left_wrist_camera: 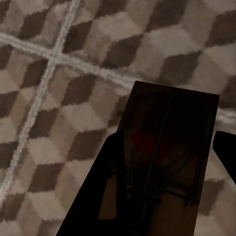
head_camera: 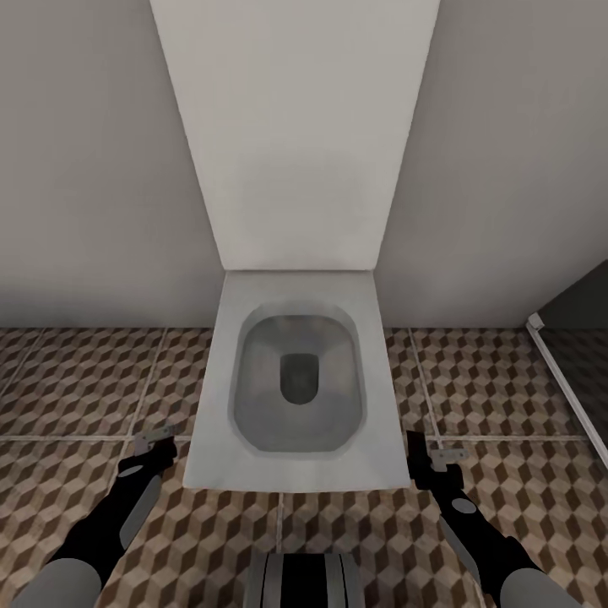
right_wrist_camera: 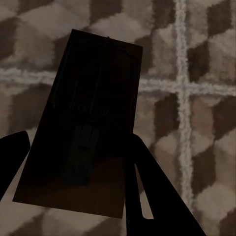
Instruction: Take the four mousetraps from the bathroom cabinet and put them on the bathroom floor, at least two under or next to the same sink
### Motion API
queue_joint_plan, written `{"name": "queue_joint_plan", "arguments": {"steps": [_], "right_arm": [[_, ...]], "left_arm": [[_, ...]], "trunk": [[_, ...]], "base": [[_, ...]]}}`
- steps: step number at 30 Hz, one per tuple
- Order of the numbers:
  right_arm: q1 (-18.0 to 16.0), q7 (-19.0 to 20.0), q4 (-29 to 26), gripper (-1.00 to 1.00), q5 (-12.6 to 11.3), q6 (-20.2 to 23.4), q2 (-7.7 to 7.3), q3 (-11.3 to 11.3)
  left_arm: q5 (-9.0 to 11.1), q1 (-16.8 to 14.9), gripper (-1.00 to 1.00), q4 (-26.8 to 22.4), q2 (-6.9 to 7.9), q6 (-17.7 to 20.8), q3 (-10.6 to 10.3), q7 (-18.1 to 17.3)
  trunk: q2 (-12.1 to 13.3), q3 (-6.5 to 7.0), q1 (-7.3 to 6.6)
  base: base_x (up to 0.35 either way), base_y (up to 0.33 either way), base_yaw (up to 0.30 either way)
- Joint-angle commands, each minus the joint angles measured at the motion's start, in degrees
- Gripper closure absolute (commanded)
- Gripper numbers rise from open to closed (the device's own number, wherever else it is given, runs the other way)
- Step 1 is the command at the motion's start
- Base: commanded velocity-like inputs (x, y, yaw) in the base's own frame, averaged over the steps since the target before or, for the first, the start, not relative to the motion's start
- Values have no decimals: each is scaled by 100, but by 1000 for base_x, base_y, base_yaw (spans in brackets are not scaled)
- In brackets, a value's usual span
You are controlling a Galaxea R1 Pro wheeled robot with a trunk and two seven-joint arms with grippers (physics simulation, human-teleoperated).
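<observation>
The left end effector (left_wrist_camera: 162, 162) is pinching a small flat dark-brown rectangular mousetrap (left_wrist_camera: 169, 142), its two black fingers (left_wrist_camera: 98, 191) lying against the board's opposite long edges. In the left wrist view the board is showing thin metal wires running along its length, a coiled spring near the gripped end and a faint reddish patch at the middle. In the head view the same end effector (head_camera: 156, 447) is hanging low beside the front left corner of the toilet, with the trap (head_camera: 154, 436) appearing there as a pale sliver at its tip.

The right end effector (right_wrist_camera: 73, 162) is likewise pinching a second dark-brown rectangular mousetrap (right_wrist_camera: 86, 118), black fingers (right_wrist_camera: 147, 187) on either side of the board, whose wire frame and spring are barely readable in the dark render. In the head view it (head_camera: 426, 460) is hanging beside the toilet's front right corner, its trap (head_camera: 447, 454) a small grey tab.

Beneath both traps is lying the bathroom floor (head_camera: 76, 380), large square tiles printed with a brown, tan and white cube pattern and split by pale grout lines.

Between the arms is standing a white rectangular toilet (head_camera: 219, 456) with a grey oval bowl, backed by a tall white panel (head_camera: 295, 127) against a plain grey wall (head_camera: 84, 169). A dark pane with a white frame edge (head_camera: 561, 380) is standing at the right.
</observation>
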Motion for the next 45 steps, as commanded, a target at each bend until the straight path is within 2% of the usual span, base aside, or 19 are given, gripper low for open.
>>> {"name": "queue_joint_plan", "arguments": {"steps": [1,17,25,45], "right_arm": [[-3,-40,2,100,-60,-21,-7,49],[-3,-13,2,100,-58,3,-7,55],[-3,28,2,100,-61,26,1,84],[-3,5,2,100,-63,22,2,66]], "left_arm": [[44,-2,100,-10,11,18,-32,55],[45,3,100,-6,-42,14,-52,58],[47,0,100,-6,-50,38,-58,71],[56,0,100,-13,-55,13,-53,65]], "trunk": [[-1,-4,-1],[-1,-4,-1],[-12,-181,20],[-12,-181,20]], "base": [[0,0,0],[0,0,0],[0,0,0],[0,0,0]]}}
